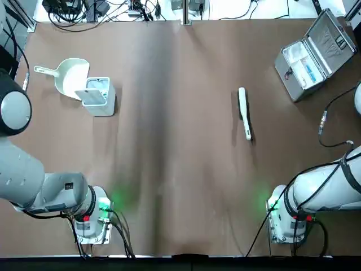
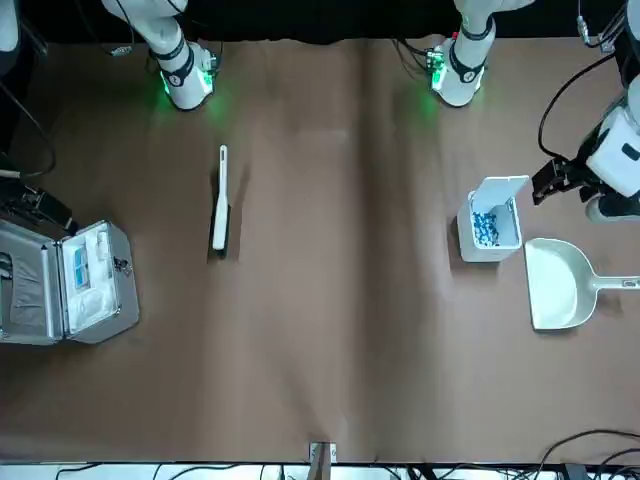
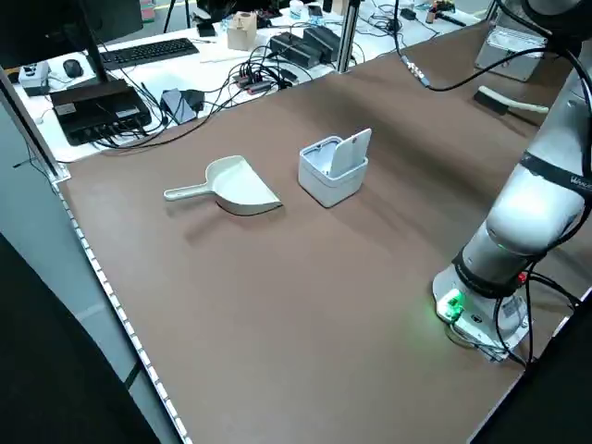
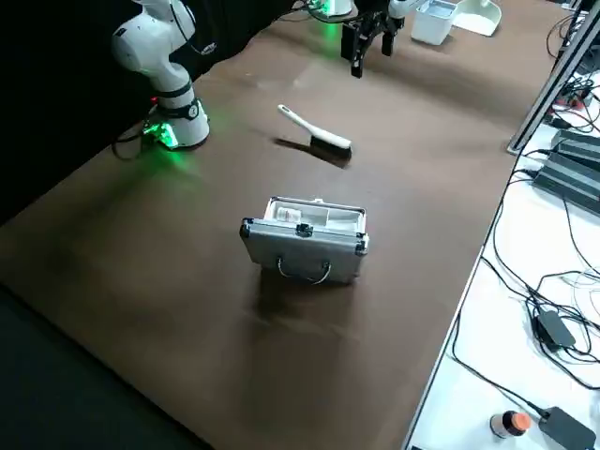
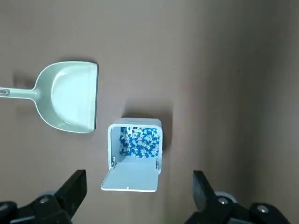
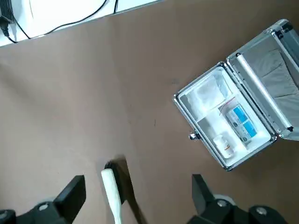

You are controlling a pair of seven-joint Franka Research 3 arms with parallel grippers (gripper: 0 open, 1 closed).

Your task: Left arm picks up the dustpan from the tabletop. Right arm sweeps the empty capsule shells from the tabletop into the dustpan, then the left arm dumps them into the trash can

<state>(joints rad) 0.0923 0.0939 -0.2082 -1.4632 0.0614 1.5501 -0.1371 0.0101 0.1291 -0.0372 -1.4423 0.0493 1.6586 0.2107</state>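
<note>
cream plastic dustpan [image 5: 70, 97] lying on bench beyond the wide-open, empty left claw [image 5: 140, 196]; trash can [image 5: 134, 156] below claw, blue-white shells [image 5: 137, 141] already inside. task judged complete; right claw [image 6: 138, 200] spread, empty.

A brown counter [image 1: 180, 186] carries everything. The trash can [image 1: 98, 96] stands on it with its lid flipped open, and the dustpan [image 1: 72, 77] lies flat just beside the can. A white brush [image 1: 244, 112] lies well apart from the can, and an open silver case [image 1: 313, 55] sits beyond the brush.
</note>
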